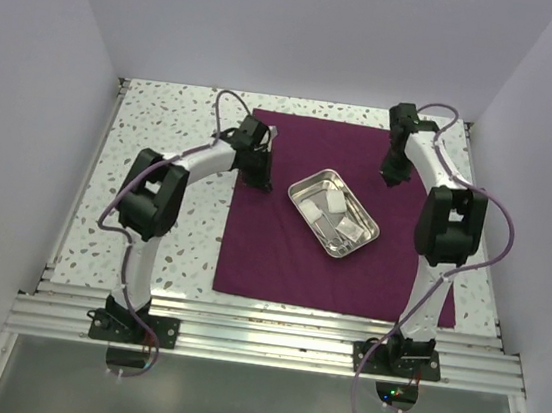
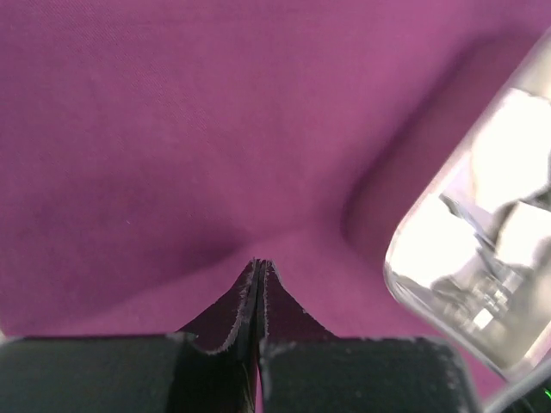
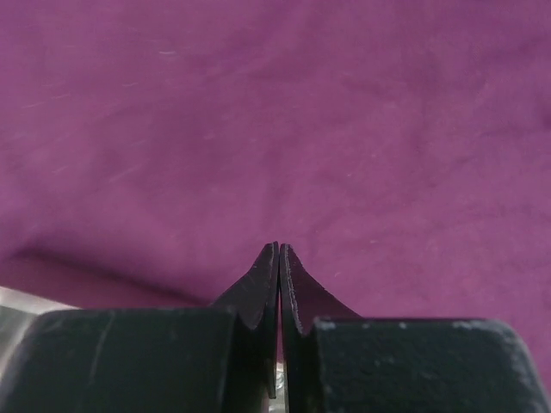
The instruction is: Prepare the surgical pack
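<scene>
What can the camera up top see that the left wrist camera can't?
Only the top view shows both whole arms, the left arm and the right arm, the speckled table and the full square shape of the purple cloth. Only the left wrist view shows, up close, the left jaws pressed shut, with their tips right at the cloth, which creases there. Both show the purple cloth and the steel tray with white gauze inside.
</scene>
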`<state>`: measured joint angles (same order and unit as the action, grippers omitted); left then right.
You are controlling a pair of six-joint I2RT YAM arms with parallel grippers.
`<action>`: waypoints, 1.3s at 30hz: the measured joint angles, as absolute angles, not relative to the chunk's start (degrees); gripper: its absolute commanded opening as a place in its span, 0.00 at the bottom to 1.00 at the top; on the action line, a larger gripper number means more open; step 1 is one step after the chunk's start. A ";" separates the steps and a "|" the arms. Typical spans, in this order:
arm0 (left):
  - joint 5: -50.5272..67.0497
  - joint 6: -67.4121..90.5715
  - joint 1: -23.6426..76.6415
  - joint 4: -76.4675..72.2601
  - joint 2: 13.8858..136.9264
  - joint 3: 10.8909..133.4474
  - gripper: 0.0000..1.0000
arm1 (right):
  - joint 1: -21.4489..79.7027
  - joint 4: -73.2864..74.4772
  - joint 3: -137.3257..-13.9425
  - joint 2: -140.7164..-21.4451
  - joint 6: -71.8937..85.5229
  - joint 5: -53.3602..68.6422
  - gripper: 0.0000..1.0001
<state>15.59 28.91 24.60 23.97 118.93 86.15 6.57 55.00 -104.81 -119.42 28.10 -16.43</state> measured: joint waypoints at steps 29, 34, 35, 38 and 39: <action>13.67 39.38 14.63 26.28 99.63 56.16 0.00 | 24.82 64.31 -144.27 -151.39 27.59 -13.43 0.04; 10.98 39.35 14.87 30.46 95.72 54.54 0.08 | 23.68 58.33 -143.83 -151.06 28.23 -6.24 0.12; 10.00 39.16 14.92 31.44 94.85 54.87 0.11 | 23.09 57.17 -142.74 -150.52 28.60 -5.04 0.14; 7.42 38.00 14.92 34.02 92.95 58.43 0.21 | 20.18 54.70 -136.90 -146.98 29.52 -2.28 0.17; 6.74 37.69 14.92 34.26 92.86 60.53 0.25 | 18.81 54.52 -135.04 -145.56 29.61 -1.76 0.18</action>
<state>6.74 37.69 14.92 34.26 92.86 60.53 18.81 54.52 -135.04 -145.56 29.61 -1.76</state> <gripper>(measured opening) 0.194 0.168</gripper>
